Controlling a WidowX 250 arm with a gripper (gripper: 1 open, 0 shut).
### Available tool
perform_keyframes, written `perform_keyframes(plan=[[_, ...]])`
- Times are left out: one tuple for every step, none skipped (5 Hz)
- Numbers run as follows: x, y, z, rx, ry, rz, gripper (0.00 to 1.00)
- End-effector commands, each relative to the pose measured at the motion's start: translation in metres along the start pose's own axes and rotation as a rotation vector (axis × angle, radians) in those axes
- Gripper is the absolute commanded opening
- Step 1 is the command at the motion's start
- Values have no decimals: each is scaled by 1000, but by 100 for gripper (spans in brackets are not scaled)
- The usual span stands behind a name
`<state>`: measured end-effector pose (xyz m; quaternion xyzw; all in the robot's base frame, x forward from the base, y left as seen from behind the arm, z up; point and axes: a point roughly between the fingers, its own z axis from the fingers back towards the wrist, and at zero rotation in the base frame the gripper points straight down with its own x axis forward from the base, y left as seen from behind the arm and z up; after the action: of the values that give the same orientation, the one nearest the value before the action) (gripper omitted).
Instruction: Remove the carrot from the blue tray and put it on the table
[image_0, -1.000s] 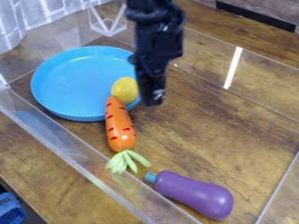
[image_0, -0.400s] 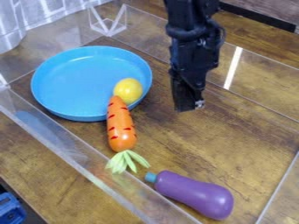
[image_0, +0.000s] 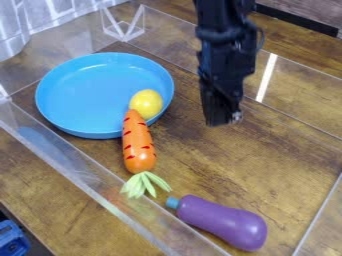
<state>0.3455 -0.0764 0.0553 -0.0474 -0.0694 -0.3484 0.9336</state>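
- black gripper (image_0: 221, 110), pressed together, above wood-grain table (image_0: 254, 160)
- tapered grooved orange carrot (image_0: 138, 145) on table, top end inside round blue tray (image_0: 83, 98)
- yellow lemon (image_0: 146, 103), smooth purple eggplant (image_0: 221, 222) nearby

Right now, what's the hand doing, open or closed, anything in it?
Hand: closed, holding nothing, hovering above the table to the right of the blue plate in this view.

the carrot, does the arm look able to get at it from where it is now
Probably yes: the gripper hangs over bare table to the carrot's right in the picture, and nothing stands between them, though the clear wall runs close along the carrot's other side.
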Motion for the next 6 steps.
perform_keyframes(plan=[[23,-4,1,22,-69,-26,0],[21,-12,-15,15,-70,2,0],[17,-18,-22,8,-80,31,0],[13,-26,-24,7,-83,58,100],[9,-25,-26,-9,-80,-2,0],[5,-24,-29,-27,-77,-59,100]])
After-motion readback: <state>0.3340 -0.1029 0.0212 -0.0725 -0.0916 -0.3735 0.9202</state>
